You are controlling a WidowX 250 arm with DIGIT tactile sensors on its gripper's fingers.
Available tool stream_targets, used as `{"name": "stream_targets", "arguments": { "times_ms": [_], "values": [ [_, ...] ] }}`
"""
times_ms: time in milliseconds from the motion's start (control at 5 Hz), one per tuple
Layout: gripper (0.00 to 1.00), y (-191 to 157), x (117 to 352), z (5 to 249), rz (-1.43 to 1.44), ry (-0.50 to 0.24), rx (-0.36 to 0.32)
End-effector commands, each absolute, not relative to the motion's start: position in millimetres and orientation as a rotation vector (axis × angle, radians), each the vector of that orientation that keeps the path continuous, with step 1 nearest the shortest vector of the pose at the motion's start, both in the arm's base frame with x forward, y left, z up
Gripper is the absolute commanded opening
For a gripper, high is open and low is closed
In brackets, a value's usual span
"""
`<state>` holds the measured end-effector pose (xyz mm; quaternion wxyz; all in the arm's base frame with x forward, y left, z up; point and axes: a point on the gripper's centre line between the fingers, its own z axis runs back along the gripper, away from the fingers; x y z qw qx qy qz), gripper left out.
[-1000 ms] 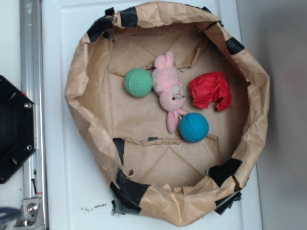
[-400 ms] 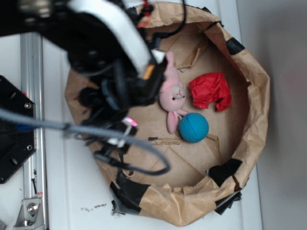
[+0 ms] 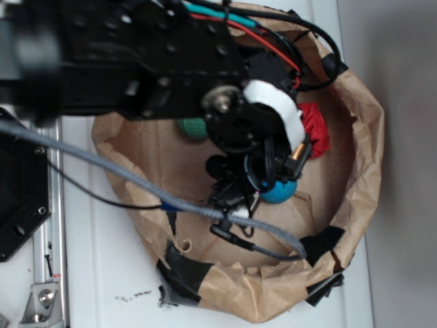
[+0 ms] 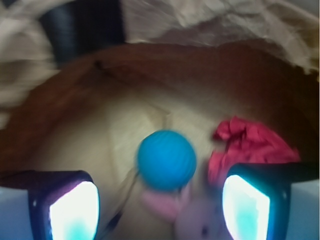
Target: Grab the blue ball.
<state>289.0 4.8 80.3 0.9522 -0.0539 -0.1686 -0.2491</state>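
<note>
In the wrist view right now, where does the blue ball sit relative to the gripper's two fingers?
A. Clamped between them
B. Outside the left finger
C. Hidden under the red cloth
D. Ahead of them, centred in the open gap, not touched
D: the blue ball lies ahead of the open gripper, centred between the two glowing fingers, with clear space on each side; the red cloth is off to its right.

the arm (image 3: 136,68) is black, boxy metal with a round silver screw head and a white curved band near the wrist. red, teal and black wires run along it; a grey braided cable (image 3: 123,181) trails below.
</note>
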Motion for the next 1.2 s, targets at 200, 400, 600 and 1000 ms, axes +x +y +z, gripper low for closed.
{"name": "stream_targets", "arguments": {
  "times_ms": [200,400,600,1000],
  "values": [
    [0.00,-12.7,318.1,44.5,-0.571,-0.364,-0.056],
    [0.00,-8.3,311.2,74.2,-0.513,-0.363,-0.042],
    [0.00,2.3,302.5,124.2,-0.433,-0.351,0.051],
    [0.00,23.2,265.0,205.4,-0.029,-0.219,0.057]
  ]
}}
